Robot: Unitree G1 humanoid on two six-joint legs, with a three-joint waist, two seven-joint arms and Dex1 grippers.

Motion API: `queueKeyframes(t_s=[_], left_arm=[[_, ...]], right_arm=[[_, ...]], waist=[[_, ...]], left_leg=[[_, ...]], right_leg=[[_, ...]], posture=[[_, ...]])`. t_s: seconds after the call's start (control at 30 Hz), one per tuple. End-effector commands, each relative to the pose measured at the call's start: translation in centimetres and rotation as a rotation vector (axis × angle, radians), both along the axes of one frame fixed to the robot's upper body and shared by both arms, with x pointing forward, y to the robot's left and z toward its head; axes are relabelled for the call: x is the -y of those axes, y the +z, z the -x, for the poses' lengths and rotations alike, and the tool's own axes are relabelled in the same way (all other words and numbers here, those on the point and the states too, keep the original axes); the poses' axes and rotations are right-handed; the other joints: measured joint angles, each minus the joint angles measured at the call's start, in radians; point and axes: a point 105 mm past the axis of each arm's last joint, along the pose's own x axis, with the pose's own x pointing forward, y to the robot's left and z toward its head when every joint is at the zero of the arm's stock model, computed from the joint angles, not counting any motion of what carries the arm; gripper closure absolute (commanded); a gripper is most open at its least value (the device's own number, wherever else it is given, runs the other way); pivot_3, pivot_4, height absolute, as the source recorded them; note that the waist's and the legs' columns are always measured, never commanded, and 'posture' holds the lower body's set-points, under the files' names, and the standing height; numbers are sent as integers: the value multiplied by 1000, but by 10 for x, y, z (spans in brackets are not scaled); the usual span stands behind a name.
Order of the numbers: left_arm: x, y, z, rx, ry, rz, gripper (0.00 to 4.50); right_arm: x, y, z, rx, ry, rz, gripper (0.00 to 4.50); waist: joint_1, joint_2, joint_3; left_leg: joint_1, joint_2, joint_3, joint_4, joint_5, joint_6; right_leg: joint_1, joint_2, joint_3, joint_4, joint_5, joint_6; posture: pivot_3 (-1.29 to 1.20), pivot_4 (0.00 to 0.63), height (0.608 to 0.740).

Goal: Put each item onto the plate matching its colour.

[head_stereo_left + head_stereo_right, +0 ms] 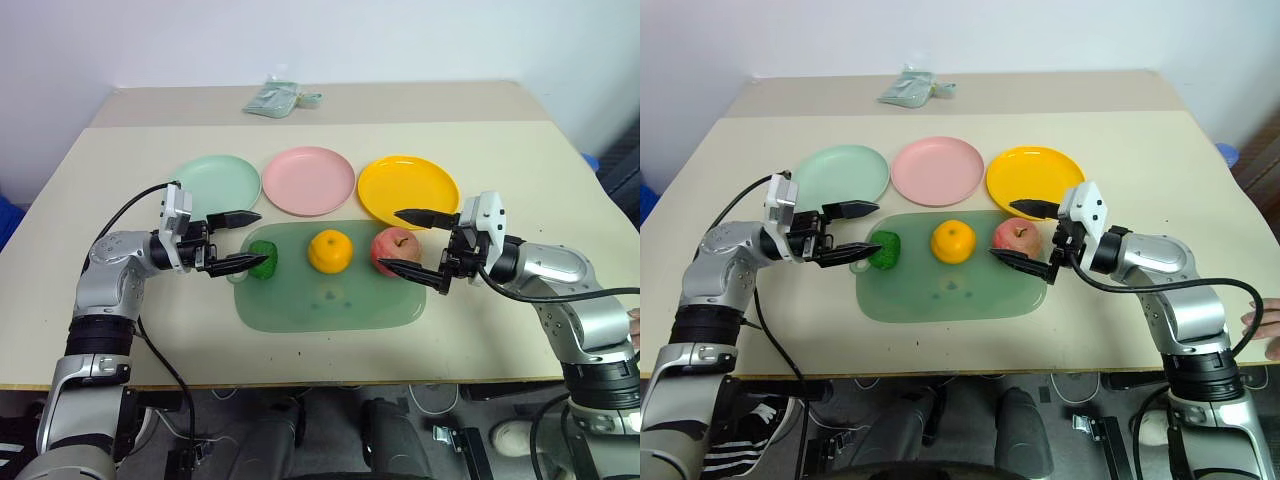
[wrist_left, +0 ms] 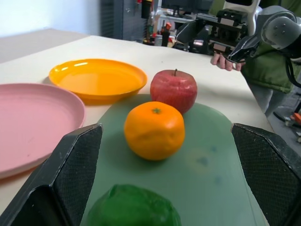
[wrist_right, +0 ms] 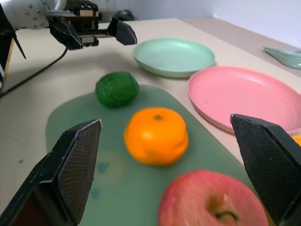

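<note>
On the desk lies a translucent green mat, and on it sit three fruits in a row: a small dark green fruit, an orange and a red-pink apple. None of them is on a plate

The left gripper hovers level at the mat's left end with its fingers spread wide and holding nothing. The dark green fruit lies at the nearer finger's tip as seen from the head; whether it touches cannot be told. In the left wrist view this fruit sits low between the two fingers, with the orange beyond it and the apple farther still

The right gripper hovers level at the mat's right end, fingers likewise spread wide and empty. The apple lies between the two fingertips as seen from the head, not gripped. In the right wrist view the apple is closest between the fingers, then the orange, then the green fruit

Beyond the mat, past both sets of fingers, stand three plates in a row: the mint green plate nearest the left gripper, the pink plate in the middle, the yellow plate just behind the right gripper's far finger. All three are bare. A pale green packet lies at the desk's far edge
</note>
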Motion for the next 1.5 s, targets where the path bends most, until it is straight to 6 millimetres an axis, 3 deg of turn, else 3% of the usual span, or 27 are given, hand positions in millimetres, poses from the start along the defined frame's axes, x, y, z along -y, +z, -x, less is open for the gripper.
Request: queueKeyframes(t_s=[0.03, 0.17, 0.27, 0.57, 0.77, 0.93, 0.97, 1.03, 1.1, 1.13, 1.23, 1.3, 1.5], left_arm=[[-6, 8, -4, 42, 31, 5, 0], [-12, 13, -11, 55, 79, 1, 0], [-13, 5, -12, 35, 113, -9, 0], [2, -40, -18, 29, 142, -179, 0], [21, -48, -25, 59, 124, -167, 0], [22, -55, -27, 44, 121, -187, 0], [22, -55, -27, 40, 122, -184, 257], [21, -53, -24, 34, 94, -171, 789], [20, -49, -25, 55, 109, -162, 1657], [19, -47, -25, 61, 115, -165, 1751], [16, -39, -25, 76, 133, -143, 1751], [10, -17, -36, 118, 224, -61, 1751], [-38, 38, -96, 259, 783, -12, 1751]], right_arm=[[1, 18, 6, 77, 14, -2, 9], [-3, 25, 1, 81, 19, -27, 9], [-9, 20, -2, 85, 42, -11, 9], [-16, 21, -3, 88, 48, -7, 9], [-18, 25, -2, 105, 50, 2, 9], [-18, 26, -2, 112, 43, 7, 9], [-18, 26, -3, 114, 42, 8, 0], [-17, 27, -3, 115, 39, 10, 0], [-16, 28, -3, 116, 38, 10, 0], [-16, 28, -3, 117, 38, 10, 0], [-17, 28, -3, 119, 38, 9, 0], [-17, 28, -4, 121, 41, 8, 0], [-18, 34, -12, 145, 15, -18, 0]], waist=[[3, 0, 0], [5, 0, 0], [5, 0, 0], [8, 0, 0], [7, 0, 0], [3, 0, 0], [3, 0, 0], [5, 0, 0], [5, 0, 0], [5, 0, 0], [5, 0, 0], [4, 0, 0], [7, -1, 0]], left_leg=[[0, 0, 0, 0, 0, 0], [0, 0, 0, 0, 0, 0], [0, 0, 0, 0, 0, 0], [0, -1, 0, 1, 0, 0], [0, -1, 0, 1, 0, 0], [0, 0, 1, 1, 0, 0], [0, 0, 1, 1, 0, 0], [0, -1, 1, 1, 0, 0], [0, -1, 1, 1, 0, 0], [0, -1, 1, 1, 0, 0], [0, -1, 1, 1, 0, 0], [0, -1, 0, 1, 0, 0], [0, -1, 0, 2, 0, 0]], right_leg=[[0, 0, 0, 0, 0, 0], [0, 0, 0, 0, 0, 0], [1, 0, 0, 0, 0, 0], [1, 0, 0, -1, 0, 0], [0, 0, 0, -1, 0, 0], [0, 0, 0, 0, 0, 0], [0, 0, 0, 0, 0, 1], [0, 0, 0, 0, 0, 1], [0, 0, 0, 0, 0, 1], [0, 0, 0, 0, 0, 1], [0, 0, 0, 0, 1, 1], [0, 0, 0, 0, 1, 1], [1, 0, 0, 0, 1, 2]], posture=[[0, 150, 740], [0, 150, 740], [0, 150, 740], [0, 150, 740], [0, 150, 740], [0, 150, 740], [0, 150, 740], [0, 150, 740], [0, 150, 740], [0, 150, 740], [0, 150, 740], [0, 150, 740], [0, 150, 740]])
